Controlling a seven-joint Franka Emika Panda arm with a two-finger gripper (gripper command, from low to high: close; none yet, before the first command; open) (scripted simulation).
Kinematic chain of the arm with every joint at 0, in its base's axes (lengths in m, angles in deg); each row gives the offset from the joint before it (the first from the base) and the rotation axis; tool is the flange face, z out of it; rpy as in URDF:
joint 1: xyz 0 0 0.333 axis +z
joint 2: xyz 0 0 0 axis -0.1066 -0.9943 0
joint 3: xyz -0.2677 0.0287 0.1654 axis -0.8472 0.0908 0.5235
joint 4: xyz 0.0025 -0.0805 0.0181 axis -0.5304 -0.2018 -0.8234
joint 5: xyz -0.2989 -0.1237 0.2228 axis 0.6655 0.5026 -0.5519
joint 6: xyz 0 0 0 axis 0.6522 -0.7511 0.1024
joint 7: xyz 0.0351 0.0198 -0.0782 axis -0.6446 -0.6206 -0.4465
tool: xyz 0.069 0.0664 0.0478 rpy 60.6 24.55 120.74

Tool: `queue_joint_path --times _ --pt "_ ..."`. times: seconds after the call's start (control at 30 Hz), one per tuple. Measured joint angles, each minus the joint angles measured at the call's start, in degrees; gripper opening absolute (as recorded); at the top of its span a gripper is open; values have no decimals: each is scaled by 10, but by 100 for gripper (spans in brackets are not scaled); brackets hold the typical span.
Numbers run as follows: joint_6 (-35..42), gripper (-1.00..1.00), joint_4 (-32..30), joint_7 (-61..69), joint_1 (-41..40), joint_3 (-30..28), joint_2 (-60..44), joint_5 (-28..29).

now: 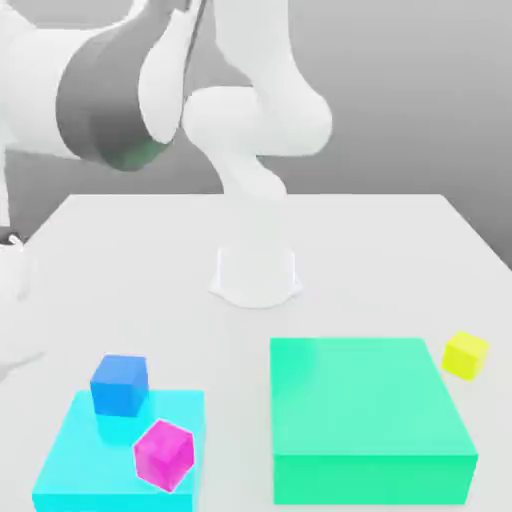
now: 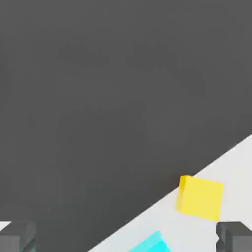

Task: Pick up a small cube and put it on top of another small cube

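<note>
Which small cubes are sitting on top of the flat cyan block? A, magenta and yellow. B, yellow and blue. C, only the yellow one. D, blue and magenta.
D: the small blue cube and small magenta cube rest on the flat cyan block; the small yellow cube sits on the white table.

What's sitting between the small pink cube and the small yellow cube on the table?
In the exterior view, the large flat green block lies between the small pink cube and the small yellow cube.
</note>
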Motion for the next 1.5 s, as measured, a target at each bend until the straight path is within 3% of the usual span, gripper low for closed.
queue_joint_path --times 0.33,0.37,0.57,0.73,1.0,1.37,1.5 --pt "-68 0 51 7 -58 5 -210 -57" --pt "-77 -100 54 9 -60 8 -223 -60" --pt "-82 -100 56 11 -61 9 -230 -63" --pt "-28 -100 33 -1 -48 -7 -153 -49" --pt "-3 -100 -107 -112 0 -30 14 -29" --pt "22 -100 -308 -318 19 -17 246 57" --pt "-42 -100 -343 -334 18 -14 218 57"
